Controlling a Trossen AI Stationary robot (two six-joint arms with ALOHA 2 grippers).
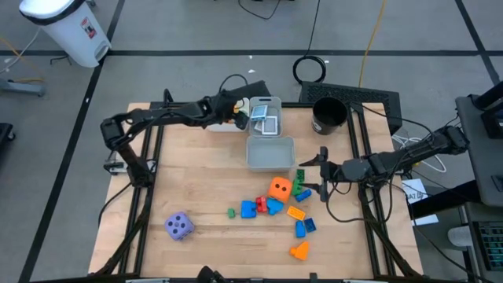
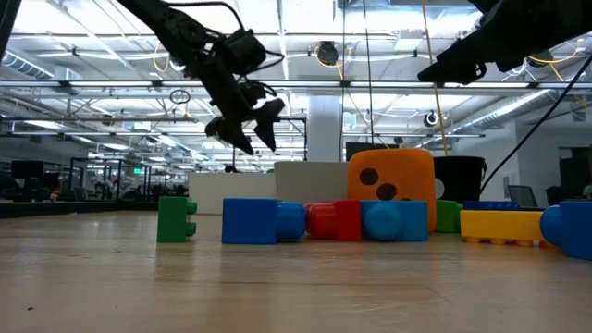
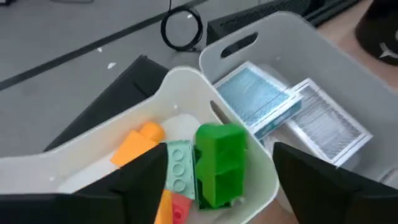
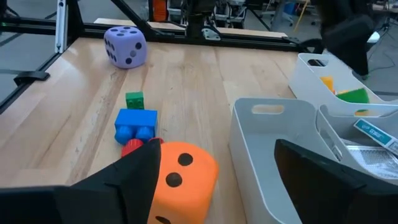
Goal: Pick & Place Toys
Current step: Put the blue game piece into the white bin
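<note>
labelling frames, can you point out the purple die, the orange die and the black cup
purple die [image 1: 179, 226], high view, its top face
orange die [image 2: 390, 179], low view, its front face with dots
black cup [image 1: 328, 115], high view, its rim

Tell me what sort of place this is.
Probably a robotics lab in a large open industrial hall: a wooden table with two dark arms mounted at it, cables lying on a taped concrete floor, and exposed ceiling trusses with strip lights running far back.

orange die black-spotted, purple die dark-spotted, green block.
</note>
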